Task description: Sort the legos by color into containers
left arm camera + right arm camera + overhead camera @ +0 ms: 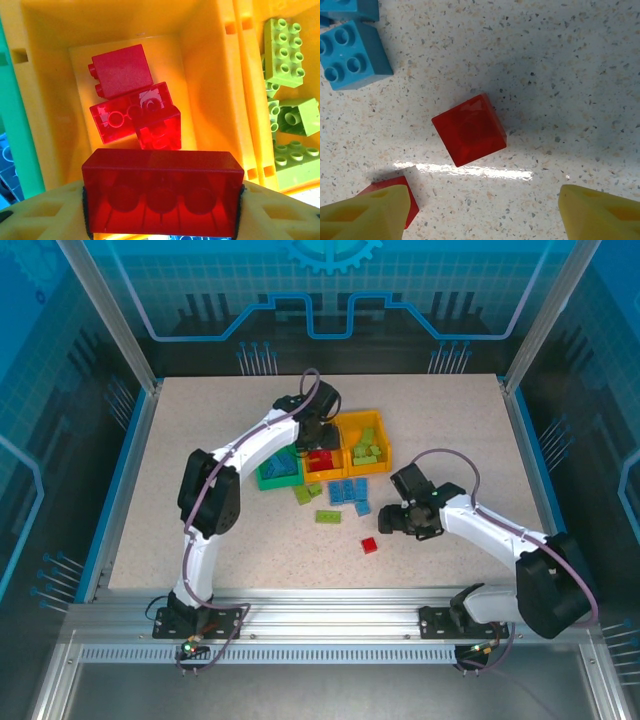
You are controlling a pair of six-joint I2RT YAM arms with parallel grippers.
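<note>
Red, hard and glossy, the long brick point(160, 175) is clamped by its ends in the left gripper point(162, 220) above the orange bin point(210, 60) of red bricks point(135, 112). Toward the worktop's point(570, 75) near edge a small red brick point(469, 129) lies under the open right gripper point(480, 210): probably light, slippery; pinch flat opposite sides.

Middle orange plastic bin point(45, 125) holds 3 red bricks point(130, 112), long translucent red brick point(162, 192) pinched over it; right orange bin point(364, 418) holds lime bricks point(285, 50); blue bricks point(350, 492), 2 red bricks lie loose.
</note>
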